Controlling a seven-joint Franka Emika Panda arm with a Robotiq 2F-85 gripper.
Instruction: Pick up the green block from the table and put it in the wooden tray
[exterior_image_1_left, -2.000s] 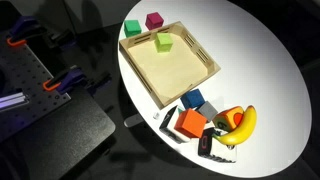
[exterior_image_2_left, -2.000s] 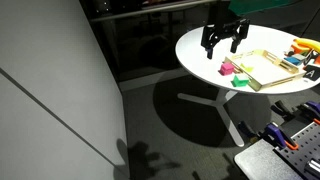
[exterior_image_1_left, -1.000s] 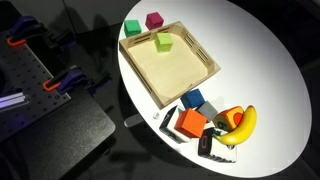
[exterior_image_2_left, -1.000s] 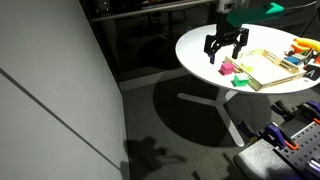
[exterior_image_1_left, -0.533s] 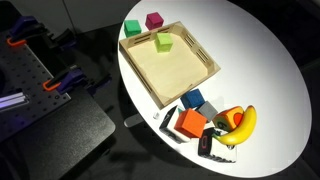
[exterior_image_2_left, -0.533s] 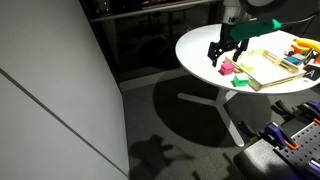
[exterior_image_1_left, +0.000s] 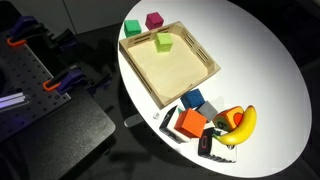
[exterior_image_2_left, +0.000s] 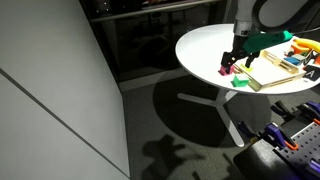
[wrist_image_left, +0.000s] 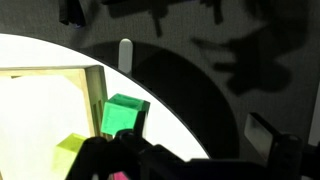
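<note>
The green block (exterior_image_1_left: 132, 28) sits ungrasped just beneath the gripper (exterior_image_2_left: 231, 67), which is fully open, not yet in the wooden tray (exterior_image_1_left: 170, 66)

Green block (exterior_image_1_left: 132, 28): small cube of saturated medium green, plain faces, crisp edges. Sits flat and upright on the white table (exterior_image_1_left: 262, 72), outside the wooden tray (exterior_image_1_left: 150, 95), just beside its far left corner. Hard to tell whether touching the rim or just clear of it. In the wrist view, green block (wrist_image_left: 124, 117) seen with one bright lit face, right past the corner of the wooden tray (wrist_image_left: 93, 95).

Wooden tray: large, square, shallow, of light tan wood with a raised rim. Lies flat toward the far left of the table, turned at a diagonal in an exterior view, many times wider than the block.
</note>
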